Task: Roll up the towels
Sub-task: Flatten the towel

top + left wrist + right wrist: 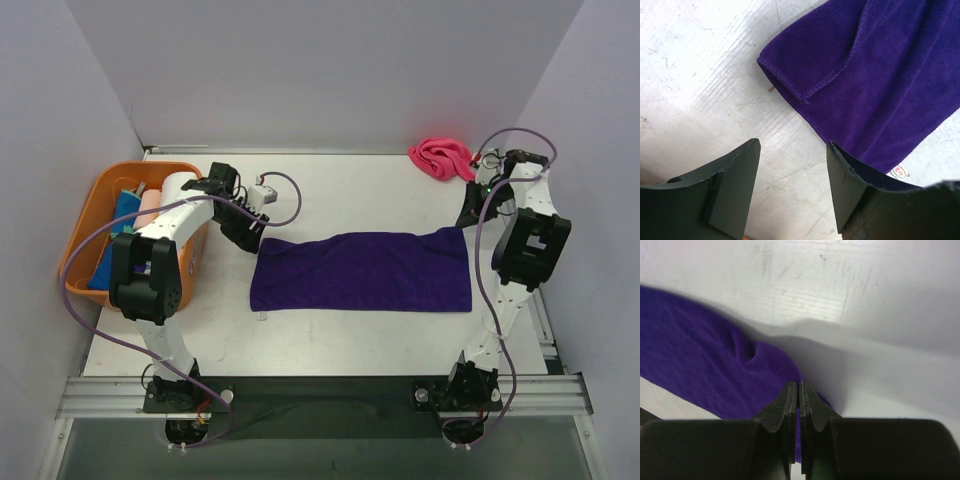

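Basket (pixel 150 167) left — flat towel (pixel 362 270) centre, bunched towel (pixel 441 157) rear-right

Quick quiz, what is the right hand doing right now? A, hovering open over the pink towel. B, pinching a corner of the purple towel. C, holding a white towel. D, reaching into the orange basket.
B: the right wrist view shows the right hand shut on a corner of the purple towel, cloth pinched between its fingers.

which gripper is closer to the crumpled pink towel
Right. The right gripper sits just in front of the pink towel, pinching the purple towel; the left gripper is far across, by the basket.
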Robot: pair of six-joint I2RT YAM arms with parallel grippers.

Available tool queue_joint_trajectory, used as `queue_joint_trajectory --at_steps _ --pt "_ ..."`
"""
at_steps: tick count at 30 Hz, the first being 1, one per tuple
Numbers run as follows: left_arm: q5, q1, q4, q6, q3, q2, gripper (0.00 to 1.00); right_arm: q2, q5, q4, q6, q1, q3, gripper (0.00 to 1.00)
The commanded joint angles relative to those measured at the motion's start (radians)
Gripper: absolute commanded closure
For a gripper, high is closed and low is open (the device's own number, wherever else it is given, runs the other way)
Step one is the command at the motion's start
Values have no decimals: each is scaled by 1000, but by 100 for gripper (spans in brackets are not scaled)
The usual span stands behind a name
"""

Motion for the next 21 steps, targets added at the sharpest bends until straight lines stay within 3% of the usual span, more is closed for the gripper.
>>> queue_joint_trajectory --at_steps 1,10,16,17,18,19,21 --pt "62 15 -8 -21 17 -30 34 -204 -98 -50 -108 -16 -78 100" --pt "88 29 -20 -55 23 -11 34 -399 -60 -45 -414 27 -449 100" --pt "96 29 -21 -58 6 -10 34 -483 21 -18 -515 96 -690 100" --pt "97 29 -21 -61 4 -10 34 -487 35 -8 -521 101 -731 98" --pt "100 29 -20 -61 4 -8 34 -487 61 -4 -518 102 -745 89" --pt "100 29 -21 -63 4 -8 34 -485 67 -1 -510 99 -750 72" --pt "105 29 -20 -64 6 -8 34 -482 70 -1 -470 84 -735 60"
